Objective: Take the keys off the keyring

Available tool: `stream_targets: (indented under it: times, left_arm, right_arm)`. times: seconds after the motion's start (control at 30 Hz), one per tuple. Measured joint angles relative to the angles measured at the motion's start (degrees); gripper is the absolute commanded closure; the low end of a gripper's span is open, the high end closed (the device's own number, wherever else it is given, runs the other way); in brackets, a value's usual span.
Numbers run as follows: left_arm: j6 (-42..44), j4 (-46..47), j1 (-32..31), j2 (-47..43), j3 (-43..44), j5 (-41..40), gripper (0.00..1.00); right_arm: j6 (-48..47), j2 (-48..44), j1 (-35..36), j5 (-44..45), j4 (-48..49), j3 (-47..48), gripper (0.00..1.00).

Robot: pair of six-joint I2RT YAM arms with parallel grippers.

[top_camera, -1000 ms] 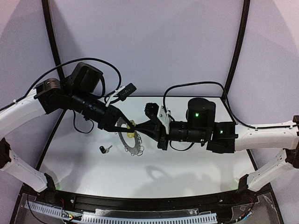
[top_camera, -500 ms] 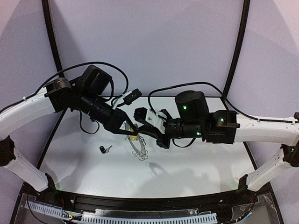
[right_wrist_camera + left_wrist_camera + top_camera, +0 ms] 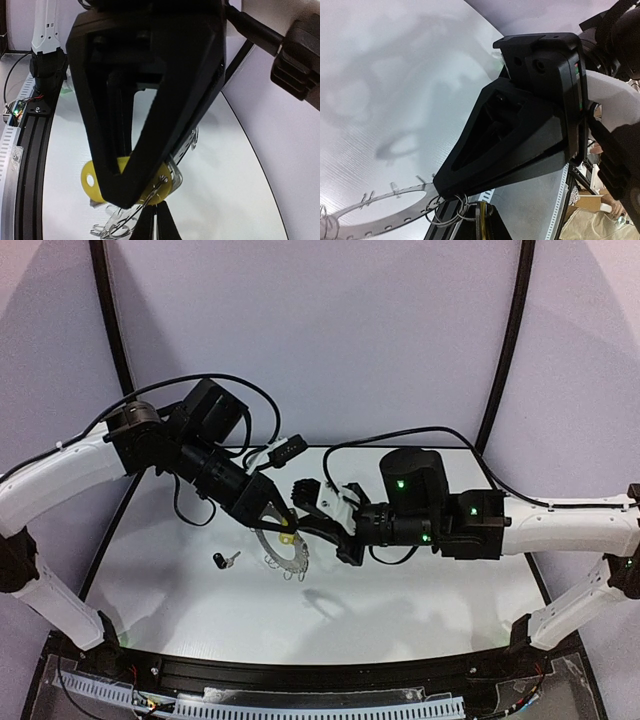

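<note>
Over the white table, my two grippers meet tip to tip. The left gripper [image 3: 281,524] is shut on the yellow-headed key [image 3: 288,537]. In the left wrist view that key shows as a yellow sliver [image 3: 483,222] between my fingers. In the right wrist view its round head [image 3: 91,181] sticks out of the left jaws. The grey keyring [image 3: 292,558] hangs tilted below them, fringed with wire loops [image 3: 445,212]. My right gripper [image 3: 302,527] is shut on the keyring's rim [image 3: 375,214] beside those loops. The black-headed key [image 3: 222,560] lies loose on the table to the left.
The white table [image 3: 420,590] is bounded by black frame posts [image 3: 505,350] at the back and a black rail [image 3: 300,672] along the near edge. A black cable [image 3: 250,405] loops above the left wrist.
Both grippers have shifted slightly right and nearer together. The keyring has turned a little and still hangs tilted under them. The black-headed key has not moved.
</note>
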Motion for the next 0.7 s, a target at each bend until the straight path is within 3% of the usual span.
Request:
stream_targets:
  times: [0.17,0.23,0.43,0.7]
  left_arm:
    - [-1.31,2.58,-0.02,-2.95,-3.63,-0.35,0.93]
    - [-1.64,3.58,-0.02,-4.79,-6.25,-0.52,0.98]
    - [-2.58,11.15,0.11,-7.41,-13.51,-0.90,0.99]
    - [-2.75,16.61,0.09,-7.41,-15.96,1.33,0.99]
  right_arm:
    - [-3.28,-1.92,0.35,4.87,-0.35,-0.83,1.00]
    - [-5.64,-2.54,0.37,6.54,-0.66,-0.79,1.00]
    - [-16.68,-3.21,1.11,9.38,-6.88,3.08,1.00]
    - [-23.43,-3.21,1.09,10.58,-11.54,5.16,1.00]
